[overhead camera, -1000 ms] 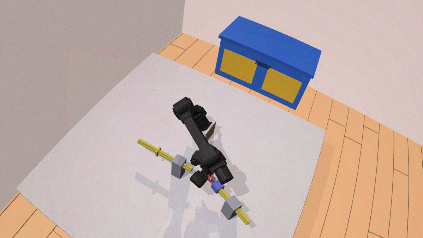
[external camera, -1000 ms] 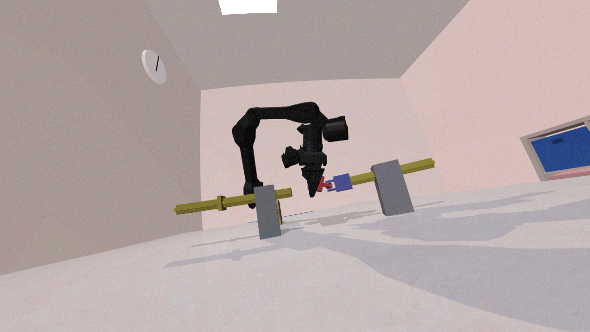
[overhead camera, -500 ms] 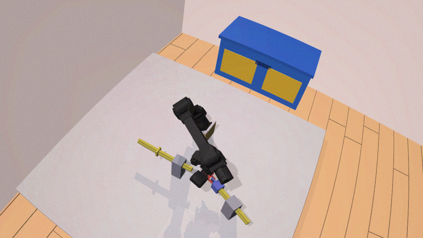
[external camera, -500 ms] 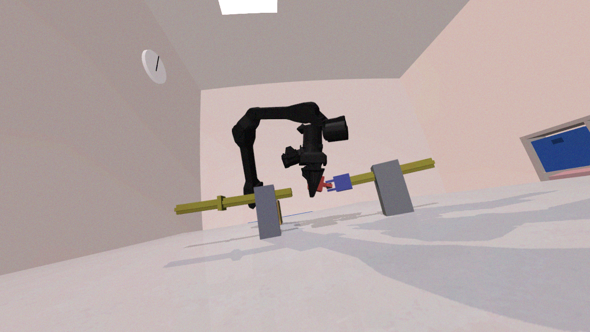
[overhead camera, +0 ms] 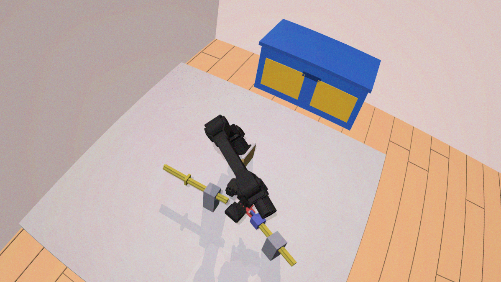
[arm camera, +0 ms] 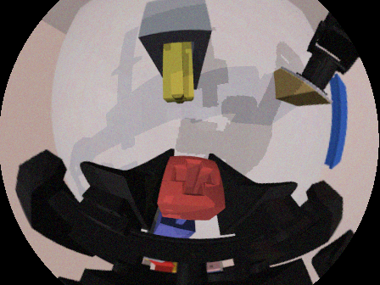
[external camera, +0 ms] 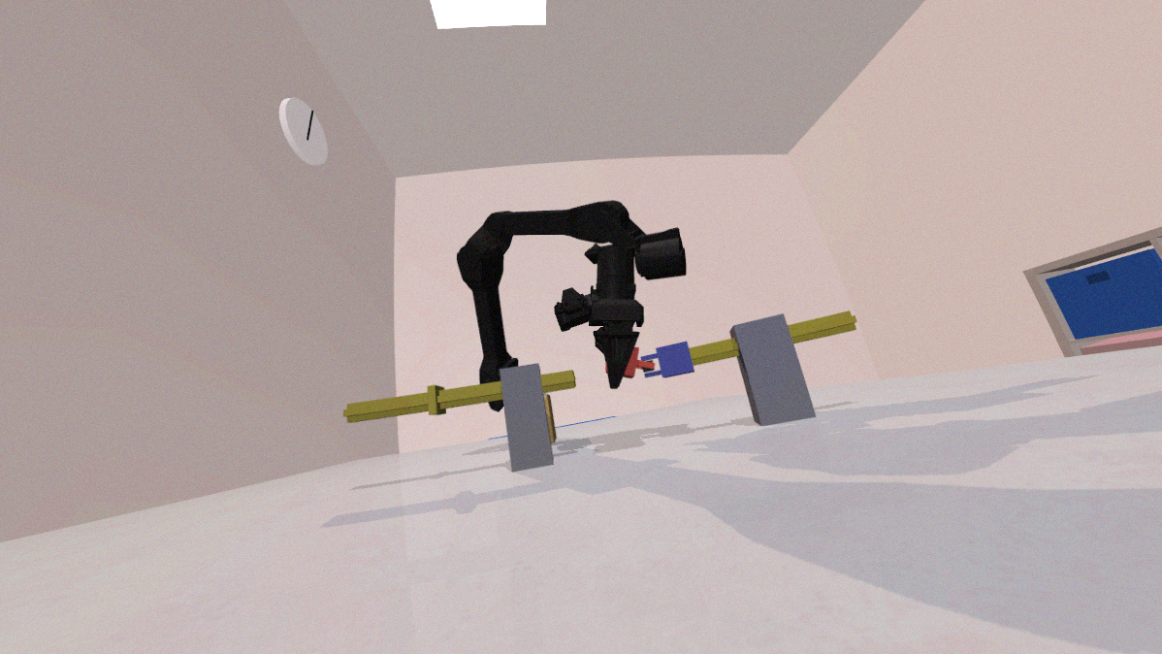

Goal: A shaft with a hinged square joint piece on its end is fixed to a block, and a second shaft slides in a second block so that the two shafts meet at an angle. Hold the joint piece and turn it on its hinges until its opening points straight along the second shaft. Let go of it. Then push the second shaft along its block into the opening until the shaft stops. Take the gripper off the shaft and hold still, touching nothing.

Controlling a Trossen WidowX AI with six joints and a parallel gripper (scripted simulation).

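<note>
My gripper (external camera: 615, 383) (arm camera: 192, 154) is shut on the red joint piece (arm camera: 191, 205) (external camera: 631, 364), one finger on each side. The top view shows only a little of the red piece (overhead camera: 249, 209) under the arm. Its notched recess shows in the wrist view; I cannot tell its exact alignment. It hinges on the blue fork (overhead camera: 257, 221) (external camera: 675, 359) (arm camera: 173, 229) of the fixed yellow shaft (overhead camera: 287, 257) (external camera: 822, 327). The second yellow shaft (overhead camera: 175, 170) (external camera: 390, 407) (arm camera: 172, 72) passes through its block (overhead camera: 210, 201) (external camera: 528, 422) (arm camera: 175, 19). Its near end stands apart from the red piece.
The fixed shaft's grey block (overhead camera: 271, 246) (external camera: 773, 374) stands beyond the blue fork. A collar (overhead camera: 187, 179) (external camera: 435, 400) sits on the second shaft's outer part. A tan panel (overhead camera: 249, 157) (arm camera: 297, 87) stands near the arm's base. A blue and yellow cabinet (overhead camera: 318, 52) stands behind.
</note>
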